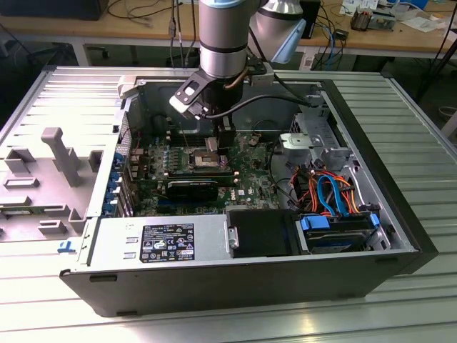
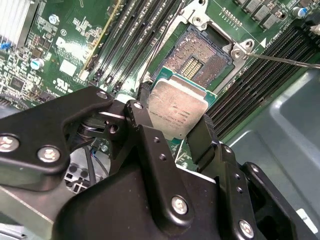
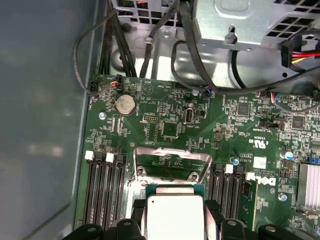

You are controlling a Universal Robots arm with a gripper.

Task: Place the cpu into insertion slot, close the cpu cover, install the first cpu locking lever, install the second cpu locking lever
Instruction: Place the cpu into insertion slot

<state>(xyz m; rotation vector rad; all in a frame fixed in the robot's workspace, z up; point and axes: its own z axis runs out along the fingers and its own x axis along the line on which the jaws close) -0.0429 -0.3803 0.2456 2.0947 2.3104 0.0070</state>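
**Hidden parts.** In the exterior view the hand (image 1: 220, 145) covers part of the slot (image 1: 207, 156). In the first wrist view the cpu (image 3: 173, 217) is cut off at the picture's edge.

**Pose.** The arm (image 1: 223, 36) stands vertical, wrist down, over the open case (image 1: 400, 236) on the counter (image 1: 428, 143). In the second wrist view the hand (image 2: 172, 122) is clenched on the cpu (image 2: 177, 110), with a black finger (image 2: 137, 112) on each opposite edge and the metal top facing the camera. The cpu overlaps the near corner of the bare slot (image 2: 197, 57). Contact between them cannot be judged.

**Clearance.** The cover (image 3: 170, 151) stands raised beyond the cpu. Memory slots (image 3: 102, 190) flank it on both sides. In the exterior view the power supply (image 1: 161, 243) lies at 7 o'clock of the hand, and the cables (image 1: 328, 189) lie at 4 o'clock, well apart.
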